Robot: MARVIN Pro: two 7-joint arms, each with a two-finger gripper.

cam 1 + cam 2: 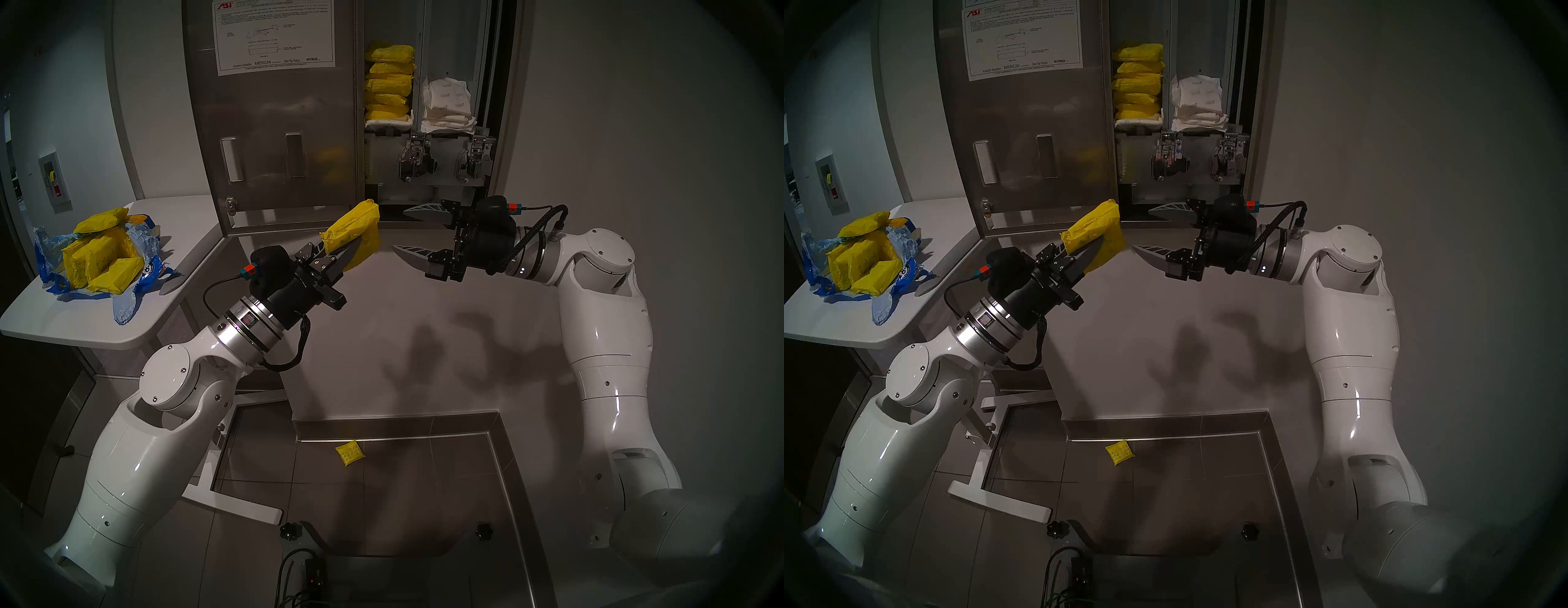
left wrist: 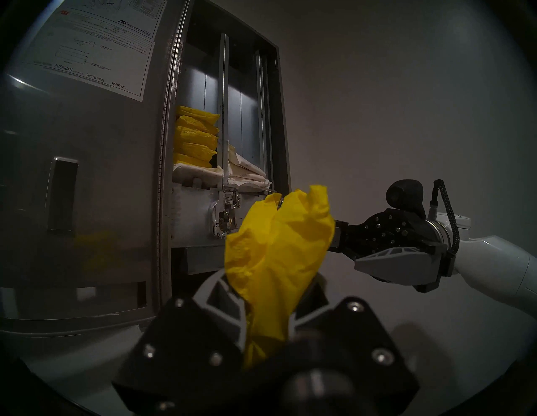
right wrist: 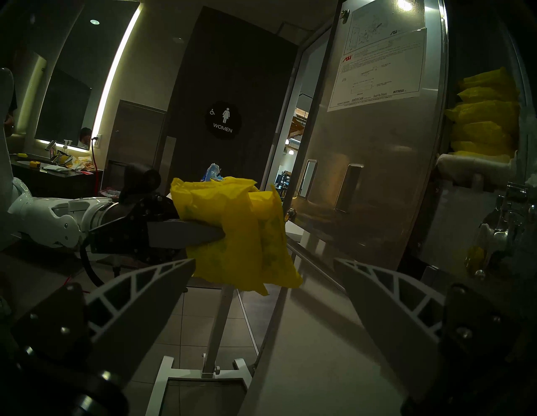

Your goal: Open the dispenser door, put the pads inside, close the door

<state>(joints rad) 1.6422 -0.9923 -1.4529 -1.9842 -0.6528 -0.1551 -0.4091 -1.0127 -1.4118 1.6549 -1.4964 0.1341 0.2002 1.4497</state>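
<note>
Down on the grey floor tiles lies one dropped crinkly yellow packet (image 1: 349, 453), while a handover is set up in mid-air above it.

Left end effector (image 1: 345, 250) is pressed together on what looks like two crinkly yellow plastic-wrapped pads (image 1: 355, 235), held up just below the open cabinet; the right end effector (image 1: 413, 231) faces them from just beside, spread wide and empty. If a handover is meant, I'd close the right one on the free bulging end, clear of the left fingertips, before the left lets go, or another packet may fall. Farther back, the tall brushed-steel dispenser door (image 1: 271, 127) stands swung open, and the yellow stack (image 1: 388, 80) fills the left column beside white-wrapped pads (image 1: 445, 106). More yellow packets sit in a torn blue plastic bag (image 1: 97, 254) on the white counter (image 1: 85, 327).
</note>
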